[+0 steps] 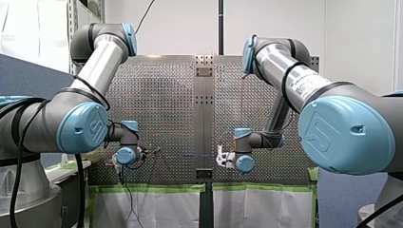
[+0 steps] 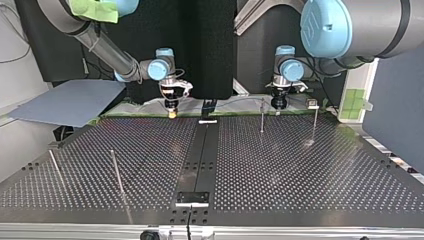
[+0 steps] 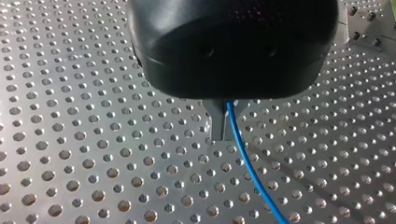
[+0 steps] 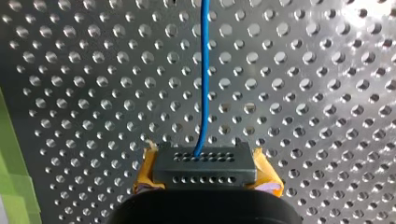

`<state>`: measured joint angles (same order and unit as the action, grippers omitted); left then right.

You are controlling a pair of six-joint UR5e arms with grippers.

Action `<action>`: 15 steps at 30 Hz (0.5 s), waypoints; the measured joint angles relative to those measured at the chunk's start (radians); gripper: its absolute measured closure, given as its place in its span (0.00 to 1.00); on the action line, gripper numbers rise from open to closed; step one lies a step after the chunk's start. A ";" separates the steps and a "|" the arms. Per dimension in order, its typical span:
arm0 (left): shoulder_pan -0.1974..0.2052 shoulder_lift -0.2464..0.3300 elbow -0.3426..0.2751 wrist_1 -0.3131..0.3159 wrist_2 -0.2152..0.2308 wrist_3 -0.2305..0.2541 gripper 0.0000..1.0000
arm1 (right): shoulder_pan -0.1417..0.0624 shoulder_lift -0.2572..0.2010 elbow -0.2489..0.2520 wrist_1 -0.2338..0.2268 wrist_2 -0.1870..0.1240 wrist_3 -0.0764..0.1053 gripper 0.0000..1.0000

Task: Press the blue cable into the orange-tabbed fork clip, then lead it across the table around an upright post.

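The blue cable point(image 3: 247, 163) is held at two places, once by each arm, low over the perforated table point(image 2: 300, 170). The left gripper point(image 3: 224, 126) has its metal fingers point(image 3: 217, 123) pinched together on the cable, which comes out between them and runs off in a gentle curve across the holes ahead of the gripper. The right gripper point(image 4: 201, 161) is likewise closed on the cable. The line goes in at the top of its black finger block, with the yellow pads point(image 4: 144, 172) showing at either side, and from there it runs straight away over the table.

In the top view both grippers point down at the table's far edge, well apart. The right one is at the view's left and the left one at the view's right, with the dark centre strip point(image 2: 200, 150) between them. I cannot trace the cable between them in that view.

Two thin metal posts point(image 2: 262, 116) stand on the half of the table under the left gripper. One is just beside that gripper and the other point(image 2: 315, 124) is further toward the view's right. Two more point(image 2: 117, 172) stand on the other half, near the camera and well apart from both grippers. A small white piece point(image 2: 207, 121) lies at the far end of the centre strip. In the front view, green tape point(image 1: 152, 188) lines the table's edge below the two wrists.
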<state>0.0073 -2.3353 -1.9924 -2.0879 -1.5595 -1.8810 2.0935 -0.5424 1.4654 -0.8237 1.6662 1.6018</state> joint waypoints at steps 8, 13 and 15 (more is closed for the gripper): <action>0.001 -0.002 0.016 -0.024 0.011 -0.003 1.00 | -0.012 0.000 -0.003 -0.002 -0.022 0.001 1.00; 0.002 -0.004 0.051 -0.071 -0.024 -0.002 1.00 | -0.031 0.000 -0.015 0.000 -0.028 0.005 1.00; 0.002 -0.004 0.062 -0.094 -0.045 0.001 1.00 | -0.040 0.000 -0.025 0.006 -0.026 0.011 1.00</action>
<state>0.0088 -2.3392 -1.9308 -2.1815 -1.6049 -1.8804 2.0532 -0.5423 1.4406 -0.8178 1.6406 1.6125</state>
